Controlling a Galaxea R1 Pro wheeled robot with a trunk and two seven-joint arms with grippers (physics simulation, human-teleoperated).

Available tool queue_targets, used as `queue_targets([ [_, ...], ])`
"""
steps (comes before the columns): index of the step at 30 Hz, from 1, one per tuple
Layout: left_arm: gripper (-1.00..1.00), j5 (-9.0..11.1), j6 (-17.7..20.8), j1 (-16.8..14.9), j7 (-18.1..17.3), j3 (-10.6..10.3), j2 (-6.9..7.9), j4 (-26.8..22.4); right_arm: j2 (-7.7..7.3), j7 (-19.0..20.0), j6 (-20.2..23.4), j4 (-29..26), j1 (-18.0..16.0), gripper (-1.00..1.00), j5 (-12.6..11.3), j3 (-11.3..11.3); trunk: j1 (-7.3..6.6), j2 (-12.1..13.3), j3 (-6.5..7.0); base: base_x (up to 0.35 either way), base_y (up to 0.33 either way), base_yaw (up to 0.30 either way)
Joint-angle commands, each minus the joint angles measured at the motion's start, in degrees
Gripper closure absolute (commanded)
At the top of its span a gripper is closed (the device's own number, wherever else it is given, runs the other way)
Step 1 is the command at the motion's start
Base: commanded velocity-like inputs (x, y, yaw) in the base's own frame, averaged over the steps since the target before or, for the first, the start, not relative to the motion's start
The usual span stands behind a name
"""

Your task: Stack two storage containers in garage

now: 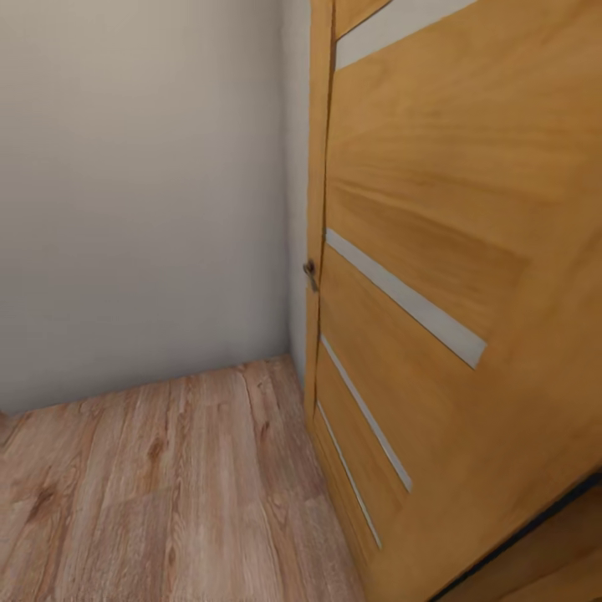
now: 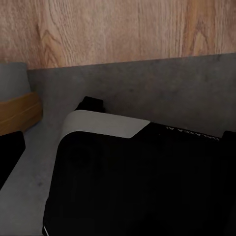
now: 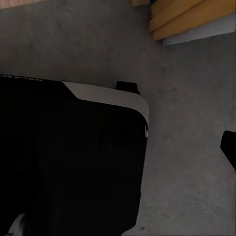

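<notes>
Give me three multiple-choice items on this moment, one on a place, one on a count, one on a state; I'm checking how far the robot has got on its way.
1. Where does the orange-brown door stand in the head view?
A. At the right, meeting the white wall in a corner
B. At the left, beside a sofa
C. Flat on the floor

2. How many pale strips cross the door's face?
A. One
B. Four
C. Nine

3. What floor lies under the robot's base in the wrist views?
A. Carpet
B. Dark grey concrete
C. Tiles

Answers:
1. A: the door fills the right side, its edge with the small handle next to the white wall.
2. B: four pale strips slant across the wood.
3. B: grey concrete floor lies around the black base, with the wood-plank floor bordering it.
</notes>
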Motion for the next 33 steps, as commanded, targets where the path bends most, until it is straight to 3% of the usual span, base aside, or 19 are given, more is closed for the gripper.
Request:
queue_targets([
  [1,-1.0,0.4,-0.11,-0.05,0.16,-0.15,-0.02,0.03,0.04,-0.06,-0.34,0.17,-0.05,-1.0,-0.49,0.48,0.01,-0.05,-0.07,0.001,0.0,0.274],
  [33,-1.0,0.62,-0.25,-0.03,0.6,-0.12,-0.02,0.03,0.04,-0.06,-0.39,0.17,-0.05,-1.0,-0.49,0.48,0.01,-0.05,-0.07,0.0,0.0,0.274],
])
